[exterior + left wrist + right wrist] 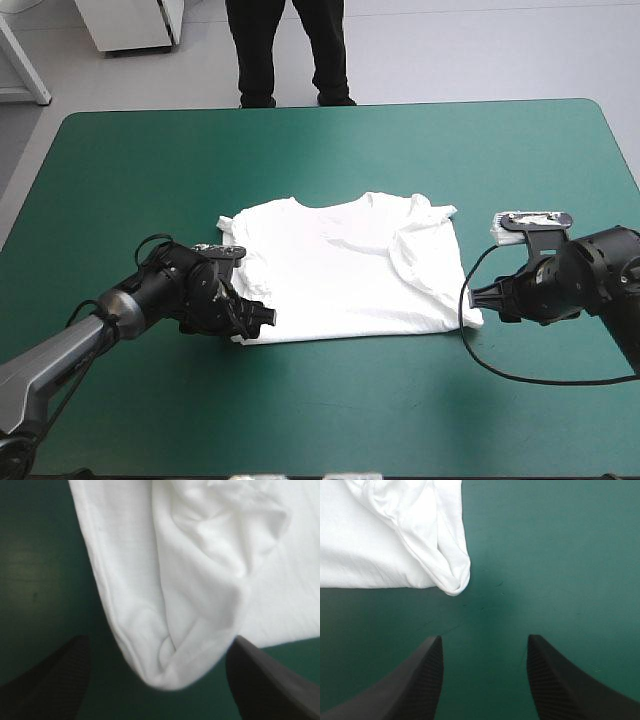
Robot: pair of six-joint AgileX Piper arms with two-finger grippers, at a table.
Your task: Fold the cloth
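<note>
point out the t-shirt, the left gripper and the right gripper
T-shirt [340,265]: high view, middle of its flat body.
left gripper [160,645]: left wrist view, midway between its open fingertips, at the shirt's corner.
right gripper [484,639]: right wrist view, midway between its open fingertips.

Grey-black left arm [60,358], black right arm [592,272], curved black jaws

The T-shirt [340,265] is showing soft, matt white cloth; the teal-green cover [300,150] is looking smooth and matt; the black fingers [415,685] are showing a fine grain.
</note>
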